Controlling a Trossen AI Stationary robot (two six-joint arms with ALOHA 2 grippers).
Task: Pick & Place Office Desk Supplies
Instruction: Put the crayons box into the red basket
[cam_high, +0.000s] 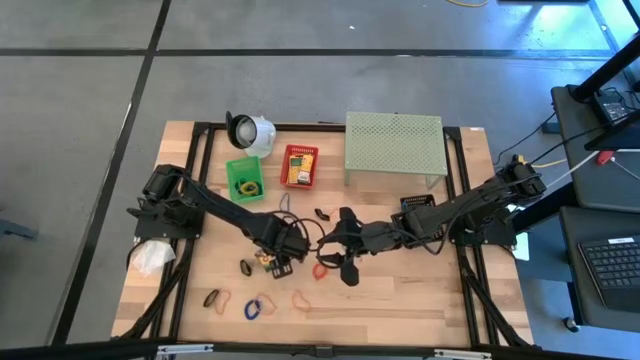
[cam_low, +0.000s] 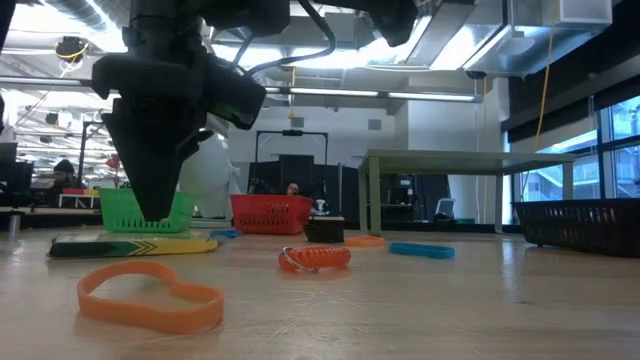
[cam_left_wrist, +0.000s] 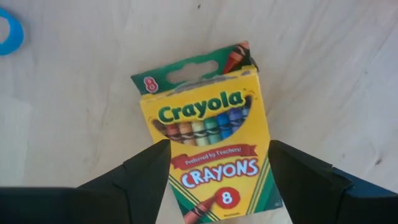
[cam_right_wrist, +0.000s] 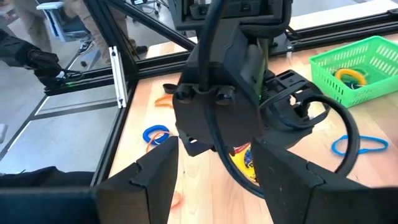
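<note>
A yellow-and-green crayon box (cam_left_wrist: 205, 124) lies flat on the wooden table, left of centre (cam_high: 264, 263). My left gripper (cam_high: 274, 256) points straight down over it, open. One finger stands at each long side of the box near its lower end, and the tips (cam_low: 150, 212) are just above it. My right gripper (cam_high: 343, 262) hangs open above the table to the right of the left one. It slants down toward the left arm, with nothing between its fingers (cam_right_wrist: 214, 180). Loose rubber bands lie around, such as an orange one (cam_low: 150, 295) and a blue one (cam_high: 258, 308). My left gripper comes at the crayon box from above, pointing down, its fingers across the box at the two long edges (cam_left_wrist: 169, 186). I cannot tell whether the fingers touch those edges. The box lies flat on the table.
At the far side stand a green basket (cam_high: 244, 177) with bands, a red basket (cam_high: 299, 166) with another crayon box, a white round object (cam_high: 250, 132) and a pale green perforated shelf (cam_high: 394, 148). A black basket (cam_high: 418, 205) sits under the right arm. A black frame edges the table.
</note>
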